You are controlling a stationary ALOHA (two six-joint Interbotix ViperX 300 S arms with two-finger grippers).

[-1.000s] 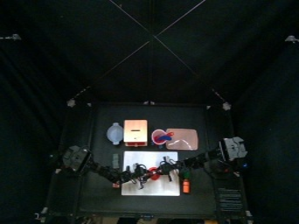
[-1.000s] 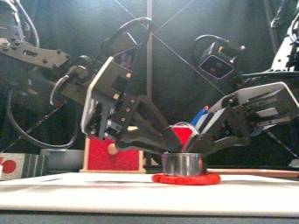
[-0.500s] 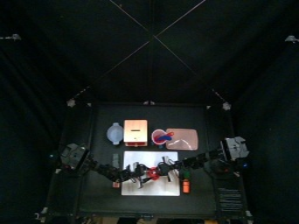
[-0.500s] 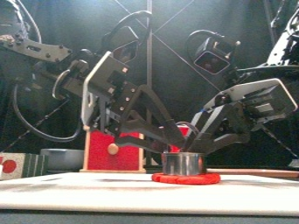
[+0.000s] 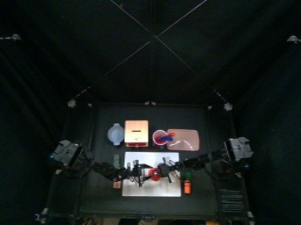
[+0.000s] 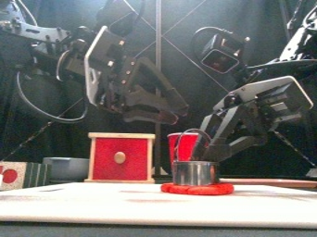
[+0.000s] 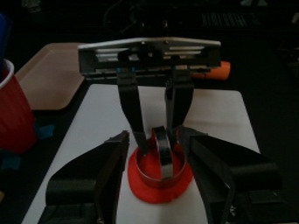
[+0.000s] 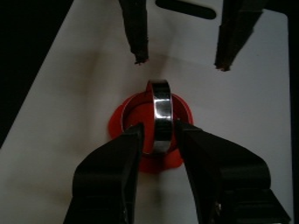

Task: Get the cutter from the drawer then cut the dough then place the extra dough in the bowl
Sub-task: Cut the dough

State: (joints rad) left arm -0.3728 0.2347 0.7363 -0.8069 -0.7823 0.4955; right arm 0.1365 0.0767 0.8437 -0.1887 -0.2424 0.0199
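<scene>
Cutter: the round metal cutter (image 6: pixel 192 173) stands upright on the dough, out of the drawer; the fetch step reads as complete.
Dough: a flat red disc (image 6: pixel 196 189) lies on the white cutting board (image 8: pixel 251 140), with a red margin showing all round the cutter base.
Right hand: the right hand (image 8: pixel 160 131) is clamped on the cutter from above, one jaw on each side of the metal band.
Left hand: the left hand (image 8: pixel 181 61) is held with its jaws wide apart, clear of the cutter and the dough, and grips nothing.
Cut status: the cutter is seated on the dough. Whether it has passed fully through cannot be told from these views.
Extra dough: the outer ring is not yet separated or lifted.
Bowl: the blue-grey bowl (image 5: pixel 114 134) sits at the back left of the counter (image 5: pixel 212 123), well apart from the board. No dough is visible in it.
Remaining work: finish the cut, free the outer ring, and carry it to the bowl.
Drawer box: the pale wooden box (image 6: pixel 121 157) shows its red front facing forward.
Other items: a red cup (image 6: pixel 183 146) stands behind the cutter.
Markings: no brand, label or legible writing is visible on any item.
</scene>
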